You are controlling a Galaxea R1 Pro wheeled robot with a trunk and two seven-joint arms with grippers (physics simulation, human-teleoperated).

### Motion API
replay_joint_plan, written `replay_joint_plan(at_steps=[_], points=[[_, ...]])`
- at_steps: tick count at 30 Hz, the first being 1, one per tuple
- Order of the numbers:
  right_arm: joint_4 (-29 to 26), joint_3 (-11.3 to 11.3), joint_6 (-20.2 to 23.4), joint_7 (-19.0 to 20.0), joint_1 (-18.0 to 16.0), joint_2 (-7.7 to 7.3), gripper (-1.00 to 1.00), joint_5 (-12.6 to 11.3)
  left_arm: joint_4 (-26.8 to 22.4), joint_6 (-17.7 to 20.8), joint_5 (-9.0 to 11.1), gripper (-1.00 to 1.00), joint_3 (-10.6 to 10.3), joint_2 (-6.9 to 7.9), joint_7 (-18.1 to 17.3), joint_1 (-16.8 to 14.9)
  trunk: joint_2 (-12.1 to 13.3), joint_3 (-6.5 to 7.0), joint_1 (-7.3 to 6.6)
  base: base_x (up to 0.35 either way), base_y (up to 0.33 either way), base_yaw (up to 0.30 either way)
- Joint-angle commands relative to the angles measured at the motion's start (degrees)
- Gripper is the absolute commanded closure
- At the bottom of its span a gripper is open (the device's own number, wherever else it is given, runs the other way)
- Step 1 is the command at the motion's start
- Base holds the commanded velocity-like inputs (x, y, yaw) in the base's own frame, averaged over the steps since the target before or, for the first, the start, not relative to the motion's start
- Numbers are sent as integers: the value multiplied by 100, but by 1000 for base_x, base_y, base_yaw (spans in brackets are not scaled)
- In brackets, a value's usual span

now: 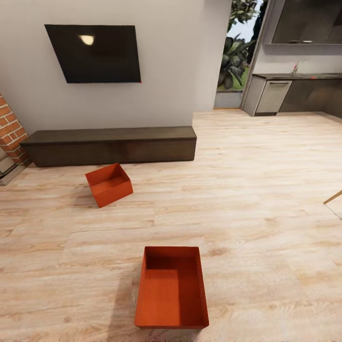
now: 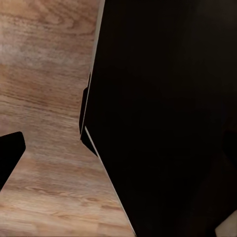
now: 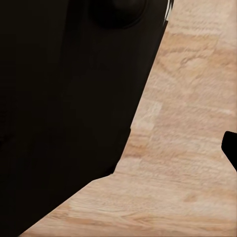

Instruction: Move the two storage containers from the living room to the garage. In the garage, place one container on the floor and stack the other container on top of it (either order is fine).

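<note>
Two orange-red storage containers stand open-topped on the light wood plank floor of the living room. In the head view the nearer container [image 1: 172,287] lies just ahead, long side pointing away from me. The farther container [image 1: 109,184] sits turned at an angle to the left, in front of the low dark TV bench [image 1: 111,145]. The left wrist view looks past a dark part of the robot's body [image 2: 163,118] down at the planks, with one dark fingertip [image 2: 9,154] at the frame's edge. The right wrist view likewise shows one dark fingertip [image 3: 231,148] over bare planks.
A black TV [image 1: 92,52] hangs on the white wall above the bench. A brick column [image 1: 9,128] stands at the far left. Wood floor [image 1: 266,190] runs right toward a kitchen counter [image 1: 294,92] and a glazed opening with plants [image 1: 235,52]. A wooden leg [image 1: 333,197] pokes in at right.
</note>
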Motion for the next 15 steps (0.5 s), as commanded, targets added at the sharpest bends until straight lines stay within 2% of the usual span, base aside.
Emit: replay_joint_plan(at_steps=[1, 15], points=[[19, 42, -31, -17, -6, 2, -100, -12, -2, -9, 44, -100, 9, -1, 3, 2, -2, -13, 0, 0, 0, 0], [17, 41, -31, -17, -6, 2, -100, -11, -2, -8, 44, -100, 9, -2, 4, 1, -2, -140, 0, 0, 0, 0]])
